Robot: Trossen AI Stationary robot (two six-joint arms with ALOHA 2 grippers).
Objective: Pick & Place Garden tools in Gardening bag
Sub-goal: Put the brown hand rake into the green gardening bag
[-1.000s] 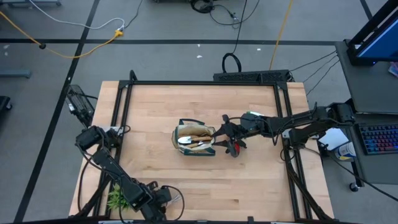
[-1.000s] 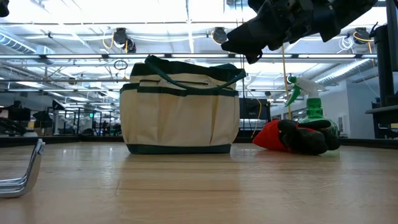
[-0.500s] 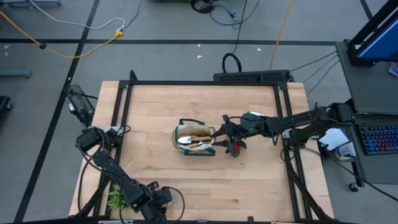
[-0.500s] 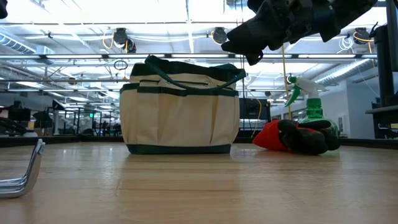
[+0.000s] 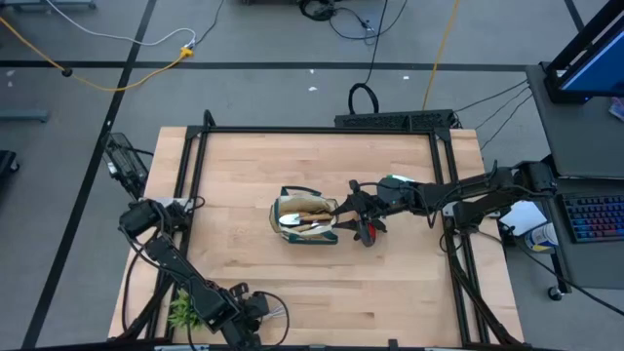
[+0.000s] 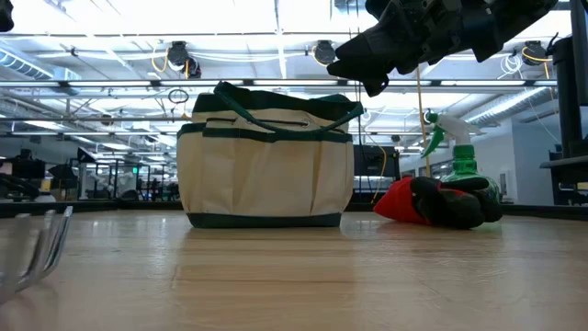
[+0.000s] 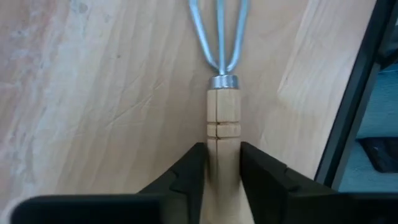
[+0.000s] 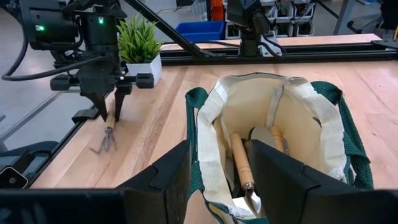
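The cream gardening bag (image 5: 309, 219) with green trim stands mid-table, and wooden-handled tools (image 8: 242, 168) lie inside it. A small rake (image 7: 219, 37) with a wooden handle lies at the table's near left corner. My left gripper (image 7: 222, 163) is shut on its handle there, also seen in the right wrist view (image 8: 109, 113). My right gripper (image 8: 219, 180) hovers open over the bag's right end, its fingers on either side of the rim and green handle. Red-and-black gloves (image 6: 441, 202) and a green spray bottle (image 6: 459, 161) lie right of the bag. My left gripper pinches the rake's wooden handle (image 7: 222, 140) by its two sides, just behind the grooved neck. The fingers come steeply from above and run along the handle. The tines (image 8: 107, 142) point toward the table's middle, low over the wood. My right gripper: I cannot tell whether it touches the bag.
A small potted plant (image 5: 182, 310) stands just left of my left gripper at the near edge. Black frame rails (image 5: 195, 175) run along the table's sides. Bare wood lies between the rake and the bag.
In the low view the rake's tine end has stirred from where it lay and now shows blurred and a little raised. The bag, gloves, bottle and right arm have kept still.
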